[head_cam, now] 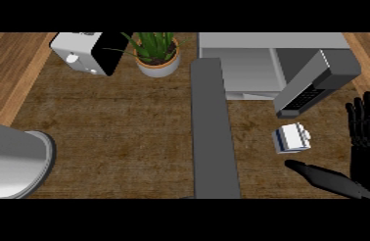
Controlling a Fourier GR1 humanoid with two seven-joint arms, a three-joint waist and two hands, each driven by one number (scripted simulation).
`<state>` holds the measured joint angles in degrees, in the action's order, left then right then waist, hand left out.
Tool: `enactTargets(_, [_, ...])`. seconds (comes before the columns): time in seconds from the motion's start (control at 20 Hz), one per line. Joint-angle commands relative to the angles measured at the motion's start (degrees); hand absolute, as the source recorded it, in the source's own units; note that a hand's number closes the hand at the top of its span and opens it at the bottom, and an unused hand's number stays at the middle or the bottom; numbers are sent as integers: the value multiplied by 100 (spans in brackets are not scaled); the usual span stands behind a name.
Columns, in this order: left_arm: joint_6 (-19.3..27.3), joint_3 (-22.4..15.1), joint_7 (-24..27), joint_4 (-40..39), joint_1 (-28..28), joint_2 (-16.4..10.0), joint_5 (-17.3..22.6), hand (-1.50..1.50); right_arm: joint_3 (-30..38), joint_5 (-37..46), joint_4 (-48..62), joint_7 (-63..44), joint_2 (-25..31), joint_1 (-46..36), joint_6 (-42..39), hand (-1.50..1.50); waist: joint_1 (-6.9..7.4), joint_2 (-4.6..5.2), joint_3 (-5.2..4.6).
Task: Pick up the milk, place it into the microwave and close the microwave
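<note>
The milk [291,138] is a small white carton with blue sides, standing on the brown counter in front of the microwave [253,63]. The grey microwave sits at the back right with its cavity exposed. Its long grey door [213,132] swings out toward me across the middle of the counter. A slanted grey panel with dark keys [312,85] lies just behind the milk. My right hand [359,137] is at the right edge, open, fingers straight up and thumb stretched left below the carton, not touching it. My left hand is out of view.
A white and black toaster [86,51] stands at the back left, with a potted green plant [157,53] beside it. A grey rounded shape [22,161] fills the lower left edge. Wooden trim [18,68] borders the counter.
</note>
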<state>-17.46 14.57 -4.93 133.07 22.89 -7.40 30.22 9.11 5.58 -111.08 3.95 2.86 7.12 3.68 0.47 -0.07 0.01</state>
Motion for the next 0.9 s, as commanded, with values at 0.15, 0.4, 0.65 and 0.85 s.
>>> enactTargets(0.15, [-432, 662, -51, 224, 452, -126, 745, -150, 532, 13, 1520, 780, 53, -152, 210, -150, 23, 2, 1])
enactTargets(0.4, [-867, 947, 20, 631, 1068, -59, 1094, -150, 612, 167, 2711, 1579, -53, -257, 383, -150, 97, -7, 4])
enactTargets(0.65, [-706, 602, -22, 514, 786, 302, 572, -150, 1166, -115, 4107, 2557, 336, -491, 187, -150, 40, 18, 11])
enactTargets(0.85, [-1039, 1179, 138, 475, 1044, 271, 962, -150, 1195, -118, 4708, 2789, 525, -613, 38, -150, 43, 1, 4])
